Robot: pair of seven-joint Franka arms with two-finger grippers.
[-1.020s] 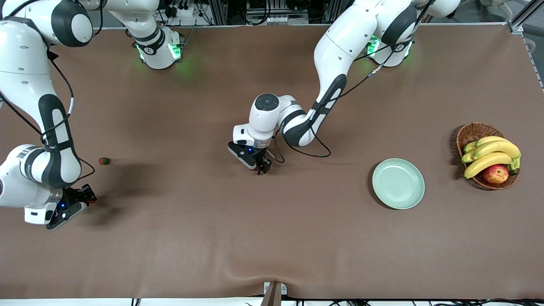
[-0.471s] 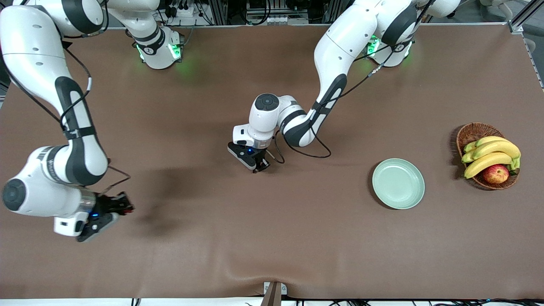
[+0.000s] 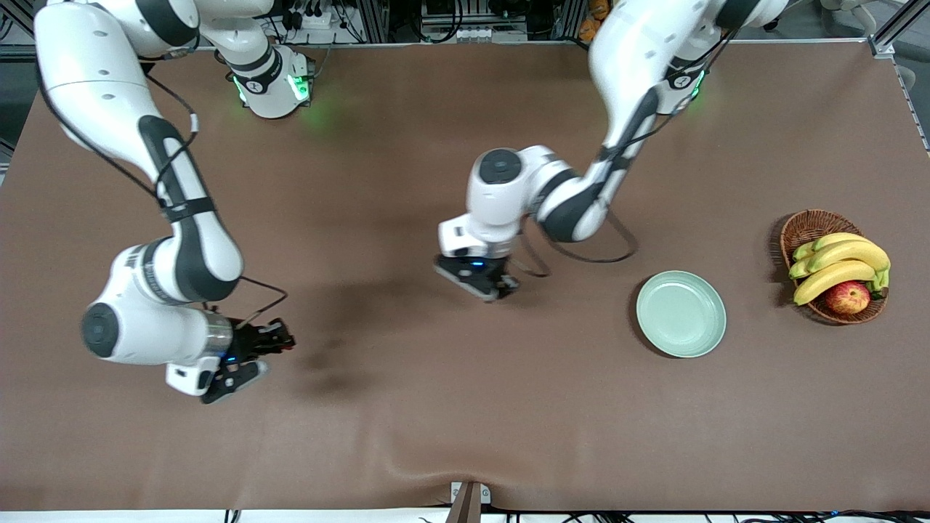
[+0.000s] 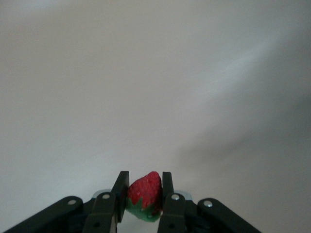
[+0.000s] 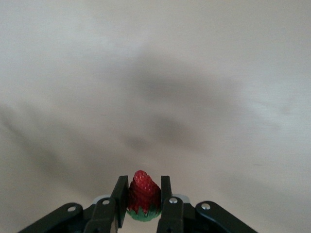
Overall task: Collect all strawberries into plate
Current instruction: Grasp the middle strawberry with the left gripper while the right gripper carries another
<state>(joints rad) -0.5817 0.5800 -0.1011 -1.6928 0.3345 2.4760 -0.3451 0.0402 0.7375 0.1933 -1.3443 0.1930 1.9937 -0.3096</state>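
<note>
My left gripper (image 3: 506, 285) is shut on a small red strawberry (image 4: 144, 195) with a green top and holds it above the table's middle, short of the pale mint-green plate (image 3: 681, 314). The plate has nothing on it. My right gripper (image 3: 285, 341) is shut on a second strawberry (image 5: 144, 195) and holds it over the table toward the right arm's end. In each wrist view the berry sits between the two black fingers, tip outward. No third strawberry shows; the right arm covers part of the table there.
A brown wicker basket (image 3: 805, 226) with bananas (image 3: 841, 263) and a red-yellow apple (image 3: 847, 297) stands beside the plate, at the left arm's end of the table. The table is covered by a brown cloth (image 3: 465, 407).
Both grippers have moved toward the plate's end of the table, each with its strawberry. The right arm has swung in and now covers the spot where a loose strawberry lay.
</note>
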